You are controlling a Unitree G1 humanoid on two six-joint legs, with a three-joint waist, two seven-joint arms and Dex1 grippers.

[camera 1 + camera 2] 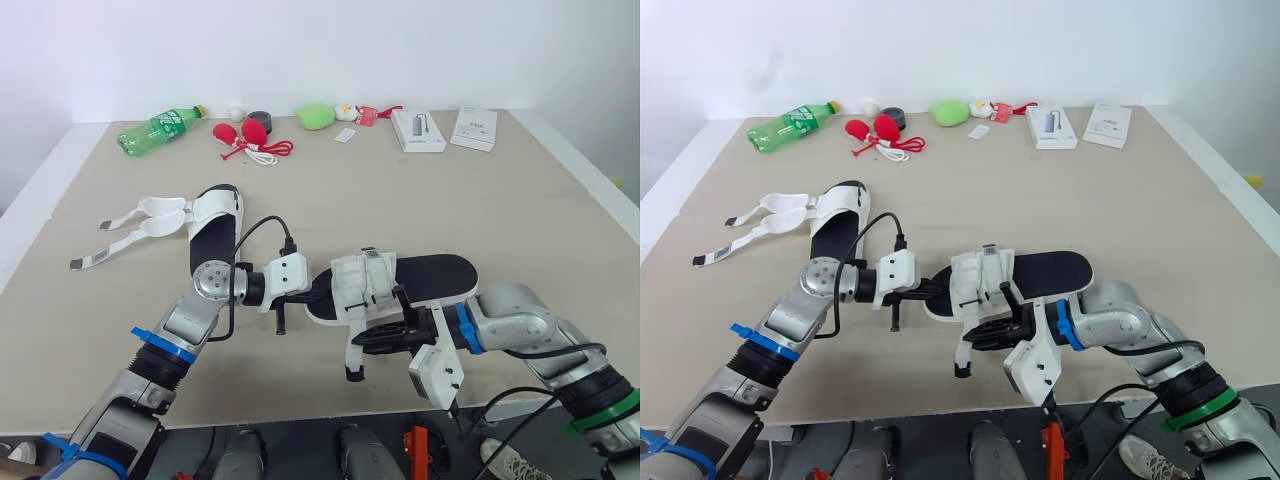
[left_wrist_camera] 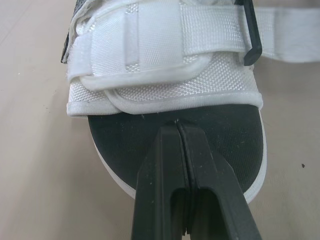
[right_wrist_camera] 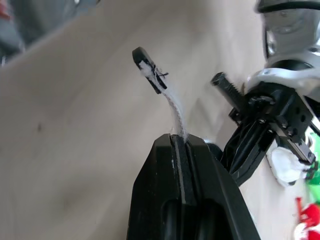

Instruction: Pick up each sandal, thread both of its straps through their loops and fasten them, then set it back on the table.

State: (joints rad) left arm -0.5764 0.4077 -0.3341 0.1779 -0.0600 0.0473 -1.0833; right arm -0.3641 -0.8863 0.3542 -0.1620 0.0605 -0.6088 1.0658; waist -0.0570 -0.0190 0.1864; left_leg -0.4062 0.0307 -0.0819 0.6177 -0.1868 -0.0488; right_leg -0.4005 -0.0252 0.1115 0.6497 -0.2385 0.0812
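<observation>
A white-strapped sandal with a black insole (image 1: pixel 432 277) lies in the middle of the table. My left gripper (image 1: pixel 320 291) rests shut on its toe end; in the left wrist view the fingertips (image 2: pixel 176 131) rest on top of the insole just below the unfastened front strap (image 2: pixel 165 47). My right gripper (image 1: pixel 366 344) is shut on the loose strap (image 3: pixel 172 107), whose black-tipped end (image 1: pixel 353 372) hangs toward the table's front edge. A second sandal (image 1: pixel 214 236) lies at the left, its two straps (image 1: pixel 130 228) spread open on the table.
Along the far edge lie a green bottle (image 1: pixel 160 127), red items with a white cord (image 1: pixel 247 136), a green object (image 1: pixel 315 115) and two white boxes (image 1: pixel 418 130) (image 1: pixel 474 128). The table's front edge (image 1: pixel 300 420) runs just under both arms.
</observation>
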